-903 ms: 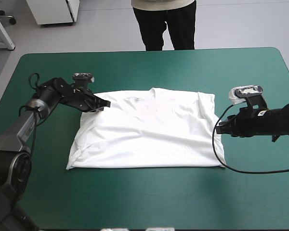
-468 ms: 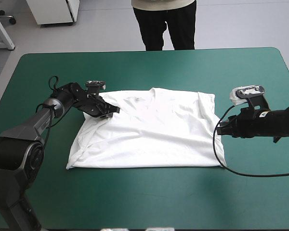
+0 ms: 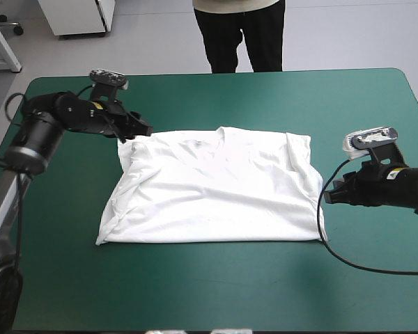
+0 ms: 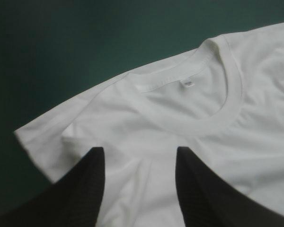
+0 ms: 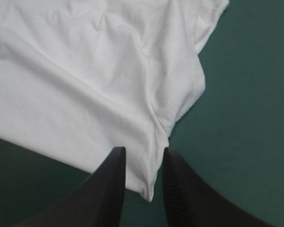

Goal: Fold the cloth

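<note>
You have T-shirt (image 3: 216, 188) spread flat mid-table on teal-green cover (image 3: 216, 285), collar (image 4: 227, 94) toward far edge. Your left gripper (image 3: 138, 131) sits at shirt's far left corner, over shoulder. Its black fingers (image 4: 85, 189) stand well apart, white cloth showing between them, nothing clamped. Your right gripper (image 3: 329, 195) is at shirt's right edge, near its front corner. Its fingers (image 5: 109, 189) stand narrowly apart, hem corner lying well below gap, cloth flat on cover.
</note>
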Robot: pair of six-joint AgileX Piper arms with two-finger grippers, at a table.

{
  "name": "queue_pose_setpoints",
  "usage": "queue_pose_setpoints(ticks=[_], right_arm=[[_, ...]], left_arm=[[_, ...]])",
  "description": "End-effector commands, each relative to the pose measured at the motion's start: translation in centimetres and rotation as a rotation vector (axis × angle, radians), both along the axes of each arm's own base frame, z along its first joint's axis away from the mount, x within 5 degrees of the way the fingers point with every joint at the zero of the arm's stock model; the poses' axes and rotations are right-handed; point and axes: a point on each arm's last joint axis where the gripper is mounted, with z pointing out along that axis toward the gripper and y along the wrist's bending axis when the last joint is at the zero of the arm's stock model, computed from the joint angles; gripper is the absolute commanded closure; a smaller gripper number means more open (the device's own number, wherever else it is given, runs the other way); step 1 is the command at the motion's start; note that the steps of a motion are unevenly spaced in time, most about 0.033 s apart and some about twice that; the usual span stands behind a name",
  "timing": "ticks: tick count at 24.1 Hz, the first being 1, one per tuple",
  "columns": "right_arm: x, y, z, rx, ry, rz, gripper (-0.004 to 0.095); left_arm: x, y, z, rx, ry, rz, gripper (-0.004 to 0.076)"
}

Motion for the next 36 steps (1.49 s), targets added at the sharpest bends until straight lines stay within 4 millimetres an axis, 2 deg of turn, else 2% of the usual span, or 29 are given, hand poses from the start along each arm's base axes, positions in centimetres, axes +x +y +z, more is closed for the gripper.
queue_pose_setpoints(ticks=[1,3,6,12,13,17,18,20,27,36], right_arm=[[-1.5,-0.5,1.9,-0.015,-0.08,-0.052,0.0636],[-2.3,-0.5,1.8,-0.026,-0.077,-0.057,0.0637],[-2.8,-0.7,0.0,-0.033,-0.024,-0.083,0.0638],[-3.0,-0.5,-3.9,0.007,0.084,-0.093,0.0638],[-2.9,-0.3,-4.6,0.031,0.085,-0.088,0.0638],[-2.9,-0.2,-5.1,0.033,0.092,-0.08,0.0642],[-2.9,-0.2,-5.1,0.031,0.09,-0.076,0.0642],[-2.9,-0.2,-5.1,0.031,0.09,-0.076,0.0642],[-2.8,-0.1,-5.0,0.046,0.075,-0.081,0.0642],[-2.8,-0.1,-5.0,0.045,0.075,-0.079,0.0642]], left_arm=[[-4.6,1.5,4.6,0.077,-0.086,0.044,0.0374],[-6.7,2.3,4.6,0.119,-0.064,0.069,0.0374],[-9.4,3.5,3.4,0.136,-0.036,0.135,0.0374],[-14.1,4.8,-1.5,0.104,0.032,0.236,0.0374],[-15.0,4.9,-3.5,0.107,0.075,0.241,0.0374],[-15.5,5.0,-7.5,0.116,0.182,0.26,0.0374],[-15.6,5.0,-9.6,0.116,0.221,0.275,0.0374],[-15.5,5.0,-11.9,0.106,0.242,0.301,0.0374],[-13.6,4.8,-14.3,0.1,0.279,0.344,0.0374],[-12.9,5.0,-17.0,0.163,0.419,0.364,0.0388]])
